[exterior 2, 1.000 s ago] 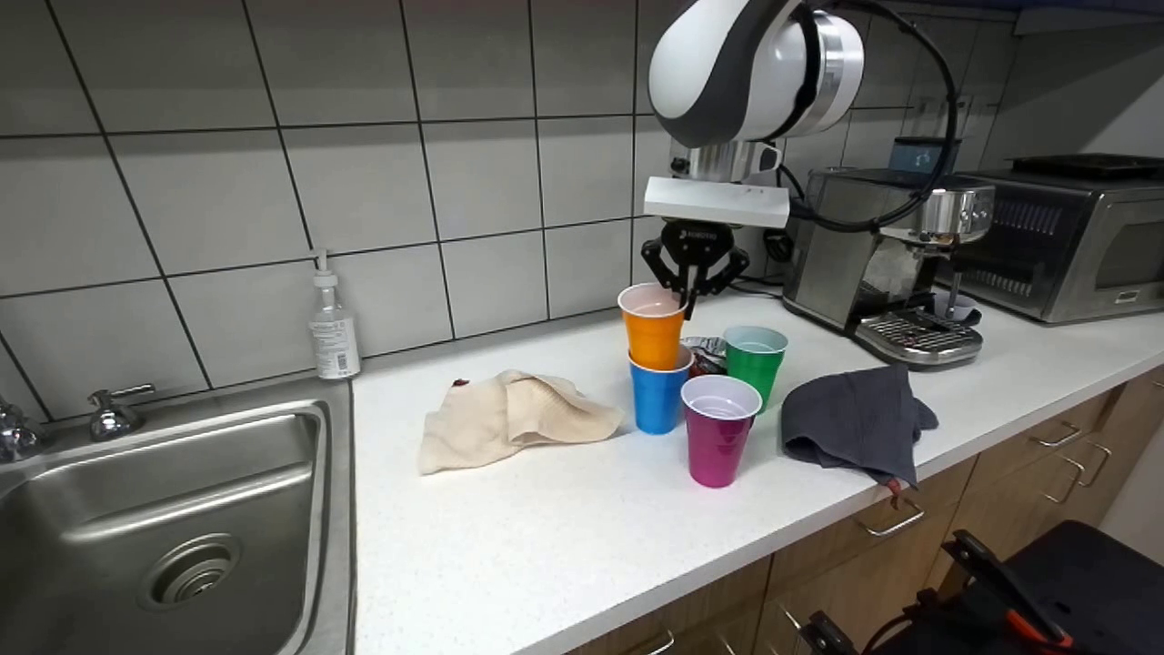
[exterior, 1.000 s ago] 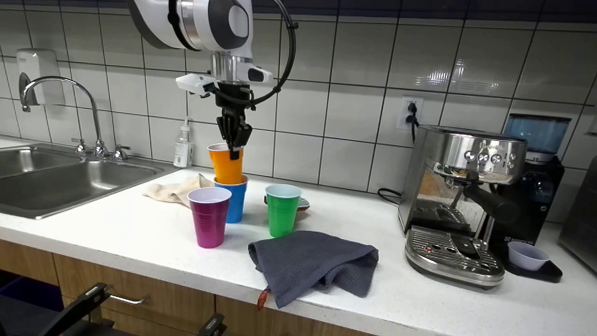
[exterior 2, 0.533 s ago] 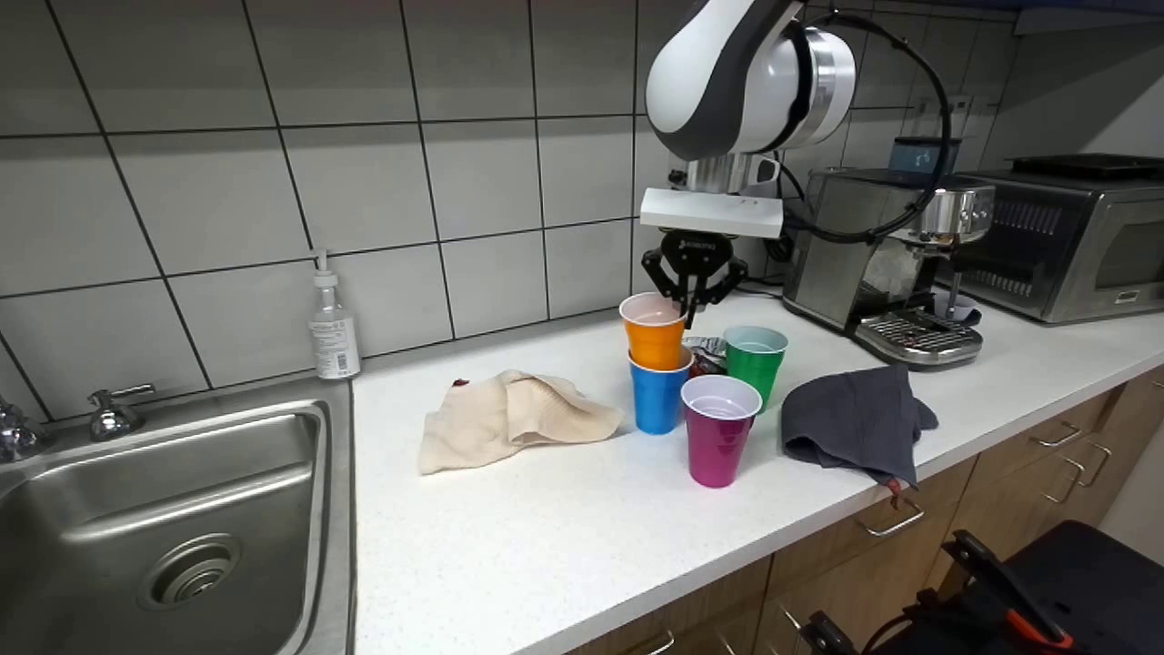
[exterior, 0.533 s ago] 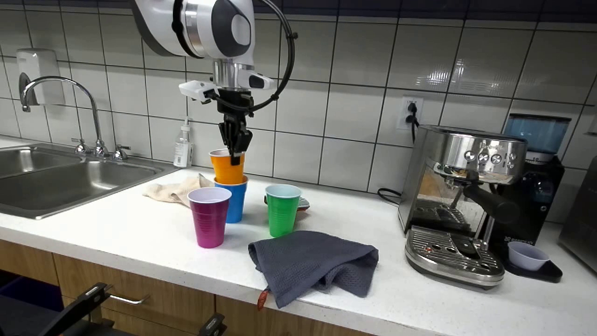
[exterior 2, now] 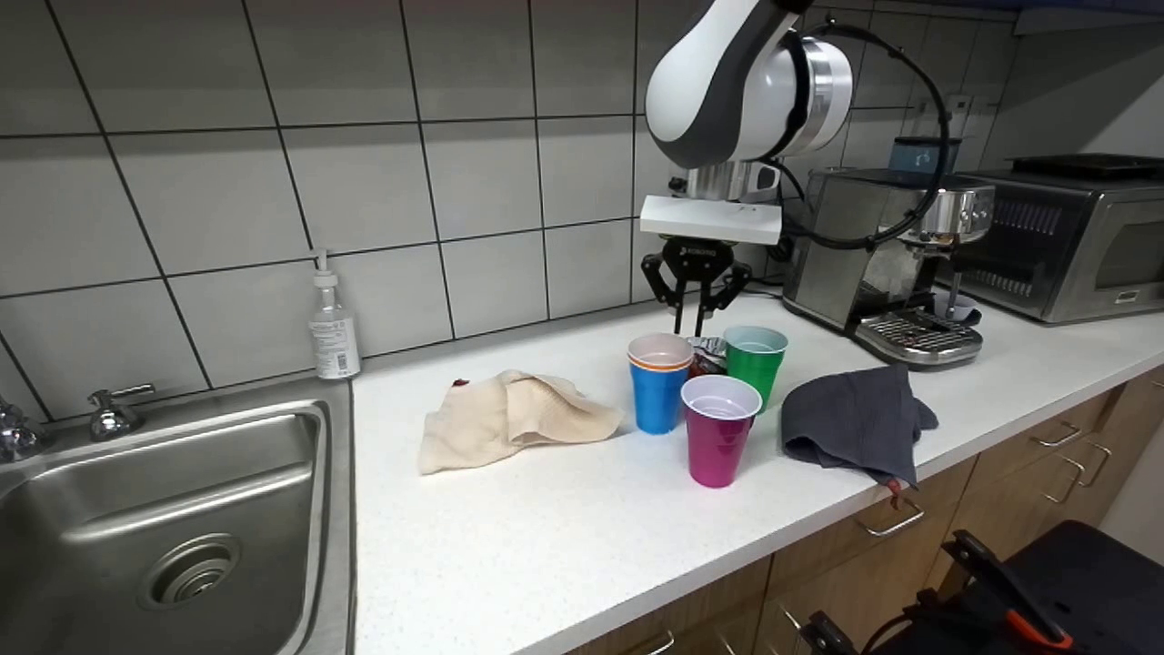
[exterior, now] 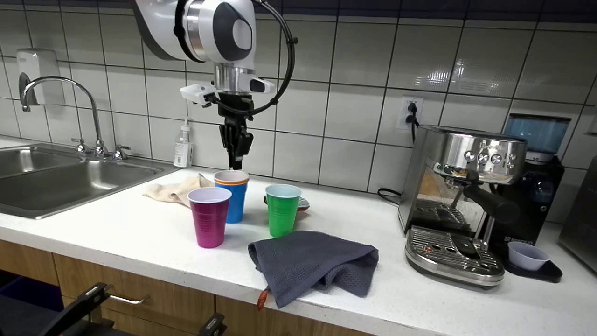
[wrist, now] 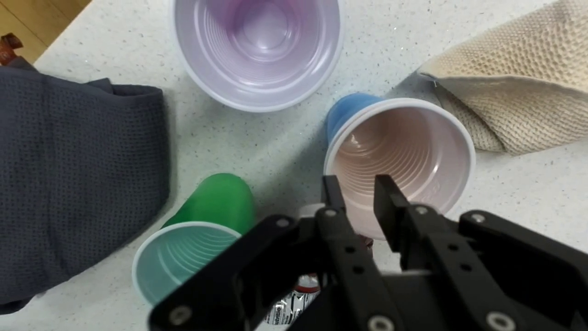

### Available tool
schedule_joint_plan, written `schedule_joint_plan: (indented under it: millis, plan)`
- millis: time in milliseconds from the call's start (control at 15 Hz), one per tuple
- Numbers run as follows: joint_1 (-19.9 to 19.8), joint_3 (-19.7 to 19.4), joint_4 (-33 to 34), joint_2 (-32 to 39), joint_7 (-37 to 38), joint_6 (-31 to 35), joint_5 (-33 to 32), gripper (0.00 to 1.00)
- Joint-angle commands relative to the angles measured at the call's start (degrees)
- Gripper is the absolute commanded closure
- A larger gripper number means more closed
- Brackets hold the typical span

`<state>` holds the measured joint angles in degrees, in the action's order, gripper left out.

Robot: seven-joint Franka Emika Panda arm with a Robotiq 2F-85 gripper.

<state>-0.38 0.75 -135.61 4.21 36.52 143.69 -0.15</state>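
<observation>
Clearly, we see the orange cup (wrist: 404, 147) nested upright inside the blue cup (exterior 2: 657, 398), only its pale rim and a thin orange band showing above the blue in both exterior views. Just over the wall side of that rim, the gripper (exterior 2: 689, 329) points straight down, its two fingers parted by a narrow gap with nothing held between them; whether a tip touches the rim we cannot tell.

Near this pair we find the purple cup (exterior 2: 717, 446), toward the front edge of the white countertop (exterior 2: 491, 564), and the green cup (exterior: 283, 212), both upright. Between the blue and green cups, toward the wall, we glimpse a shiny packet (exterior 2: 709, 355), partly hidden. A crumpled beige cloth (exterior 2: 514, 423) lies beside the blue cup, and a dark grey cloth (exterior: 317, 261) near the green one.

Farther out, we see a pump bottle (exterior 2: 334, 341) by the sink (exterior 2: 338, 509) and, at the opposite end, an espresso machine (exterior: 466, 142) with a grinder (exterior: 534, 186) beside it.
</observation>
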Motion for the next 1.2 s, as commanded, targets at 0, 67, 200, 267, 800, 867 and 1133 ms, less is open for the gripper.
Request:
schedule_joint_plan:
  millis: [0, 67, 200, 267, 800, 867, 1133]
  plan:
    - [1.3, -0.4, 0.7, -1.0, 1.1, -2.1, -1.3, 0.43]
    - [1.6, -0.3, 0.3, -1.6, 0.7, -2.0, -1.4, 0.35]
    - [2.1, -0.2, -0.4, -2.8, 0.7, -1.8, -2.2, 0.19]
    - [2.4, -0.1, -0.6, -3.4, 0.2, -2.0, -2.2, 0.13]
    - [2.5, 0.8, -4.5, -11.2, -7.7, -6.5, -3.0, 0.0]
    - [2.5, 1.0, -5.3, -12.4, -8.9, -7.3, -3.2, 0.0]
    - [2.6, 2.2, -7.9, -16.5, -12.5, -10.5, -3.0, 0.0]
